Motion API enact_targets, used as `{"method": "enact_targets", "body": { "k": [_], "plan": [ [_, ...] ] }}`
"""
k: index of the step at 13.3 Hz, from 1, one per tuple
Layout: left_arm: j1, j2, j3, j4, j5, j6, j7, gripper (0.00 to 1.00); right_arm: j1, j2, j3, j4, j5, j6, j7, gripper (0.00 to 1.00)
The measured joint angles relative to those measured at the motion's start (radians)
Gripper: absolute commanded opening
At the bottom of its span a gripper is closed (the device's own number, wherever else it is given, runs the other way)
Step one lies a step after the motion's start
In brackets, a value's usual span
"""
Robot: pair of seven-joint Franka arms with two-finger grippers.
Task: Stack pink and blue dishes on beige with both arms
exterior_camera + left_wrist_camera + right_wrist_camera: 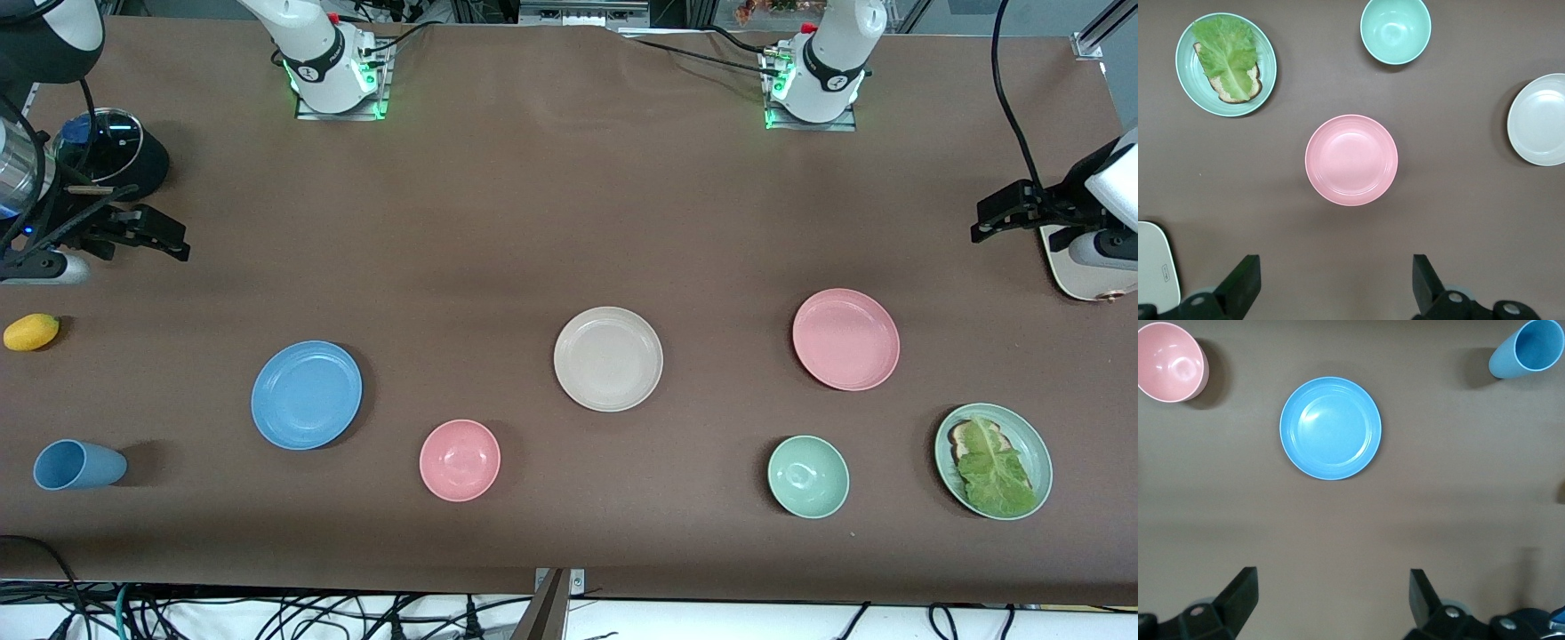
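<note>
The beige plate [608, 358] lies mid-table. The pink plate [845, 339] lies toward the left arm's end, and the blue plate [307, 394] toward the right arm's end. All three lie apart with nothing on them. My left gripper [978, 220] hangs open over bare table beside the toaster, empty. Its wrist view looks down on the pink plate [1351, 160], with the beige plate [1540, 120] at the frame's edge and the left gripper [1337, 283] wide apart. My right gripper [173, 238] hangs open and empty over bare table at the other end. The blue plate [1331, 428] shows ahead of the right gripper [1335, 600].
A pink bowl [460, 460], a green bowl [808, 476] and a green plate [1029, 438] with toast and lettuce sit nearer the front camera. A blue cup [78, 464] stands upright. A yellow fruit [31, 332], a cream toaster [1080, 271] and a black lidded pot [111, 151] stand at the table's ends.
</note>
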Motion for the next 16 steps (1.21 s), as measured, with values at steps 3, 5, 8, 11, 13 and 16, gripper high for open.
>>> {"method": "enact_targets", "body": {
  "k": [3, 5, 8, 11, 13, 16],
  "plan": [
    [0.0, 0.006, 0.0, 0.006, 0.0, 0.0, 0.0, 1.0, 0.001, 0.0, 0.001, 0.0, 0.0, -0.003, 0.012, 1.0],
    [0.0, 0.006, 0.0, 0.006, 0.0, 0.0, 0.0, 1.0, 0.003, 0.0, 0.001, 0.0, 0.0, -0.004, 0.017, 1.0],
    [-0.002, 0.009, -0.002, 0.006, 0.0, 0.0, 0.0, 1.0, 0.006, 0.0, 0.002, 0.0, 0.0, -0.004, 0.019, 1.0],
    [0.0, 0.01, -0.001, 0.008, 0.0, 0.0, 0.0, 1.0, 0.011, 0.0, 0.007, 0.0, 0.0, -0.003, 0.022, 1.0],
    [0.0, 0.012, -0.001, 0.008, 0.0, 0.0, 0.0, 1.0, 0.011, 0.0, 0.007, 0.0, 0.0, -0.003, 0.024, 1.0],
    [0.0, 0.014, -0.001, 0.008, 0.0, 0.0, 0.0, 1.0, 0.011, 0.0, 0.007, 0.0, 0.0, -0.003, 0.024, 1.0]
  ]
}}
